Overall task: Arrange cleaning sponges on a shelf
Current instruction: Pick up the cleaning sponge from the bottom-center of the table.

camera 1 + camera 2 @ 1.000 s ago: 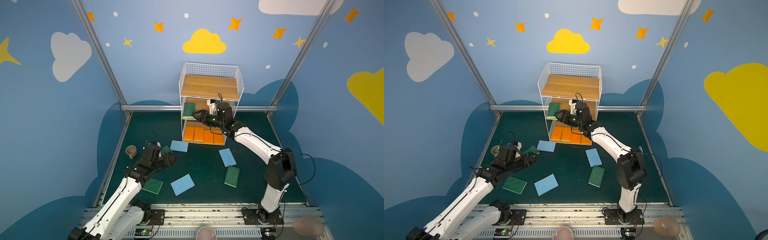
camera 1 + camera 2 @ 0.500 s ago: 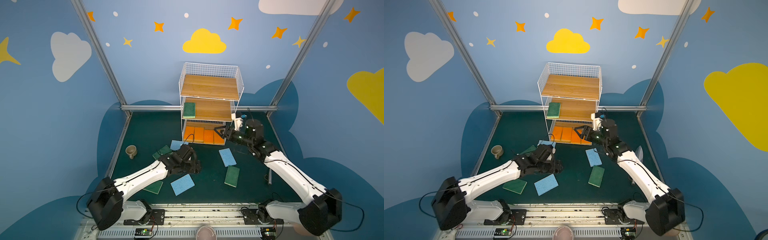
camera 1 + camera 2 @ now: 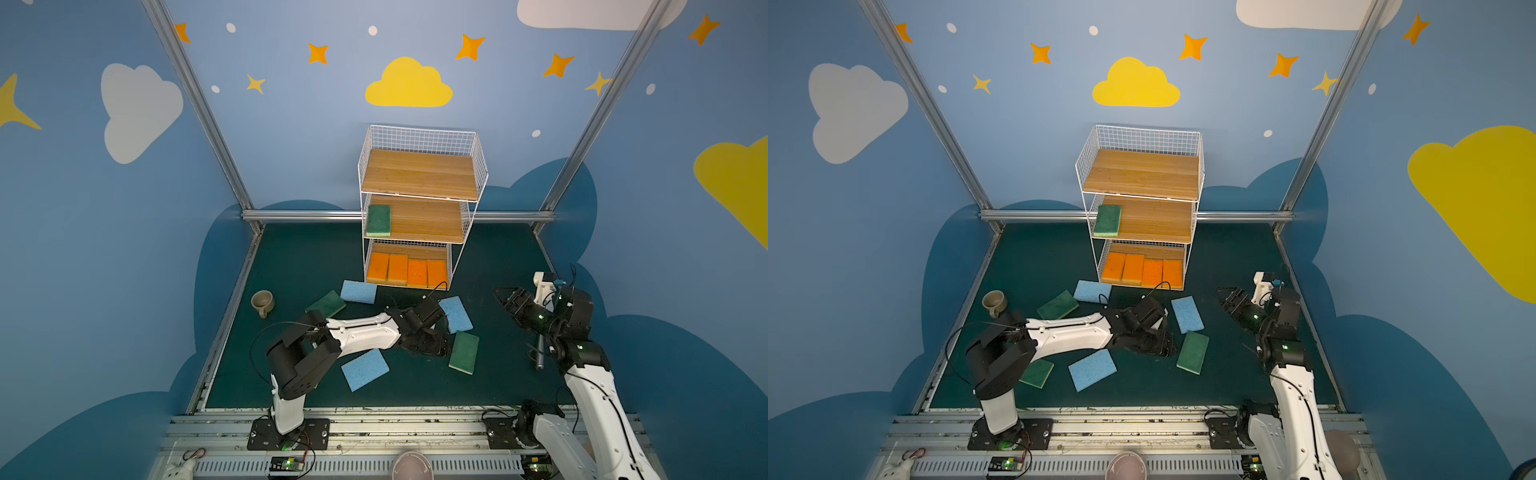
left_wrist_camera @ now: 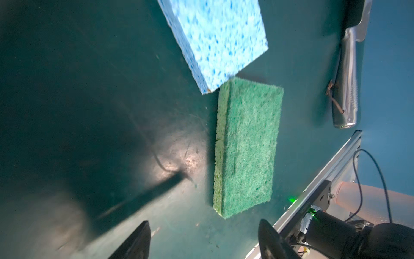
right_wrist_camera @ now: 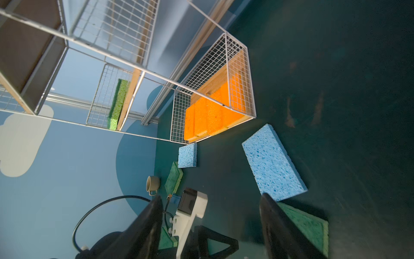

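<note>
Quick look at the sponge rig. The shelf stands at the back of the dark mat. Its bottom tier holds the four orange sponges, side by side in a neat row. One tier up, the shelved green sponge lies flat at the left end, as both top views show it.

Six more sit on the mat. The back blue sponge lies just in front of the shelf. The back green sponge is right at its corner, and the beige cup stands near that one. The middle blue sponge touches one end of the middle green sponge. The front blue sponge lies just beside the left arm on the rail side. The front green sponge peeks out from under that arm in a top view.

The left gripper is low over the mat with its jaws spread wide and nothing between them. The middle green sponge lies just ahead of the fingertips in the wrist view, not in the gap.

The right gripper hangs in the air off to the right of the shelf, well apart from it, also wide and holding nothing. A silvery metal handle lies on the mat near that arm; can't tell what it is.
</note>
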